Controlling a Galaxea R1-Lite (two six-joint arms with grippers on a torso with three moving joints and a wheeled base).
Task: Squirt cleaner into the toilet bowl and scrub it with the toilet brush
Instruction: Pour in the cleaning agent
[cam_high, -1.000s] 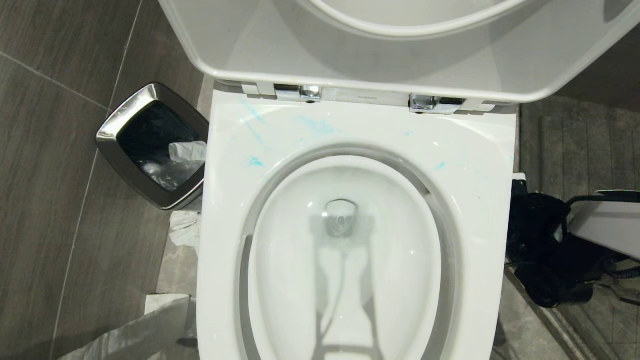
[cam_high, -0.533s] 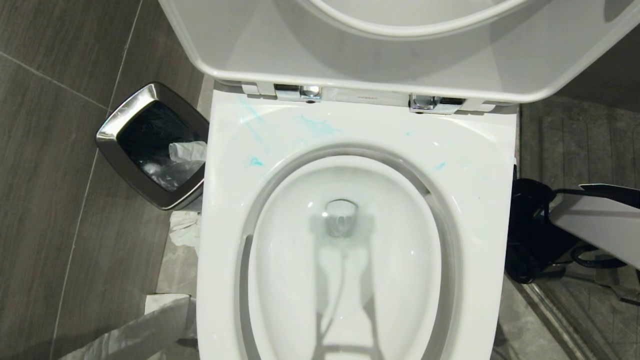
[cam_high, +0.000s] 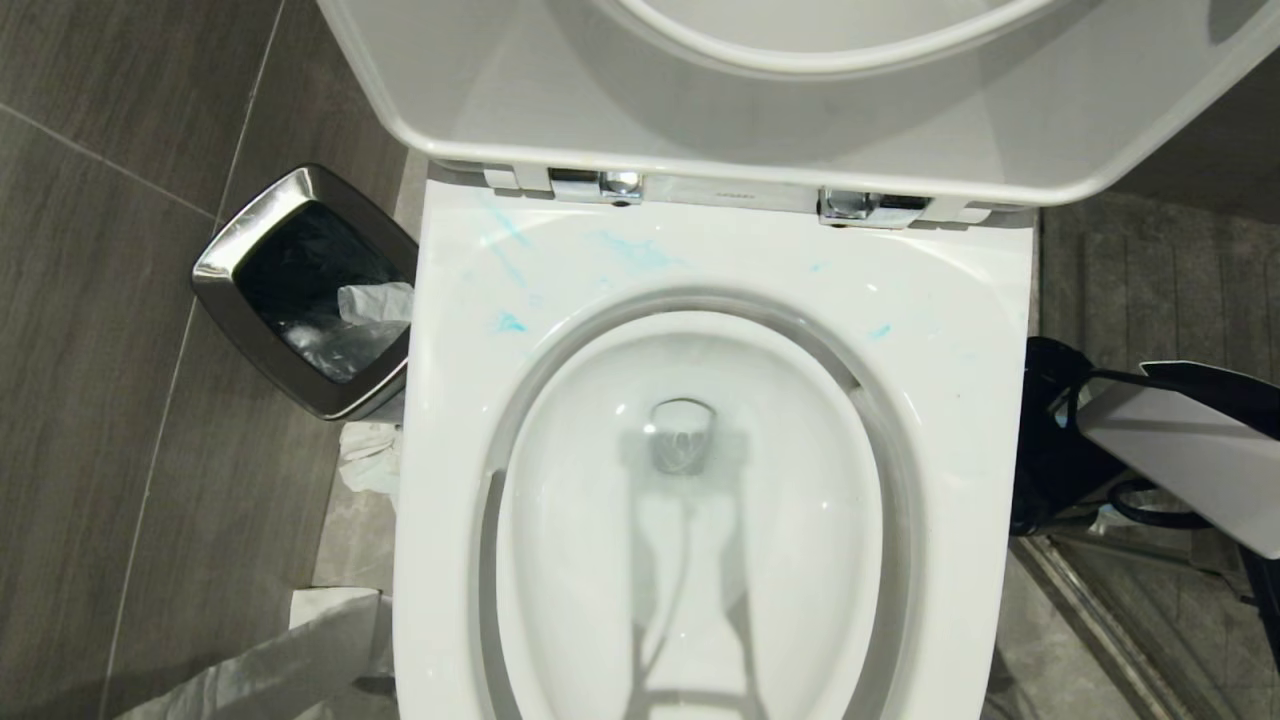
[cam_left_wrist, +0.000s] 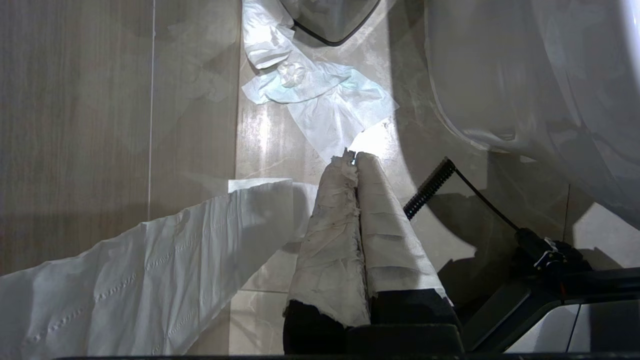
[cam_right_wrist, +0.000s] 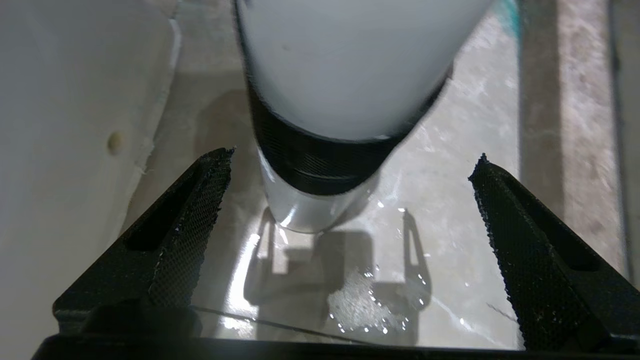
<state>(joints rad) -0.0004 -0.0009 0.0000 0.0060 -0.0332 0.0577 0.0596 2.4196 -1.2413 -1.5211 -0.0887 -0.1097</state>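
The toilet bowl (cam_high: 930, 340) fills the middle of the head view, glossy white ceramic with a squarish rim and an oval basin; its seat and lid (cam_high: 760, 110) stand raised at the far side on chrome hinges. Pale turquoise smears of cleaner (cam_high: 640, 252) streak the far part of the rim. On the left a chrome-rimmed black bin (cam_high: 300, 285) stands against the bowl's far left corner, with crumpled paper (cam_high: 368, 462) on the floor just near of it, so that side is tight. Dark grey tiled floor (cam_high: 110, 400) lies open further left.

The right gripper (cam_right_wrist: 350, 200) hangs low on the right of the bowl, its textured black fingers (cam_right_wrist: 190, 220) spread wide and gripping nothing. Between them, apart from both, stands a white cylinder with a black band (cam_right_wrist: 320, 170) on wet floor; what it is cannot be told.

The left gripper (cam_left_wrist: 356, 160), paper-wrapped, is closed near the floor on the left.
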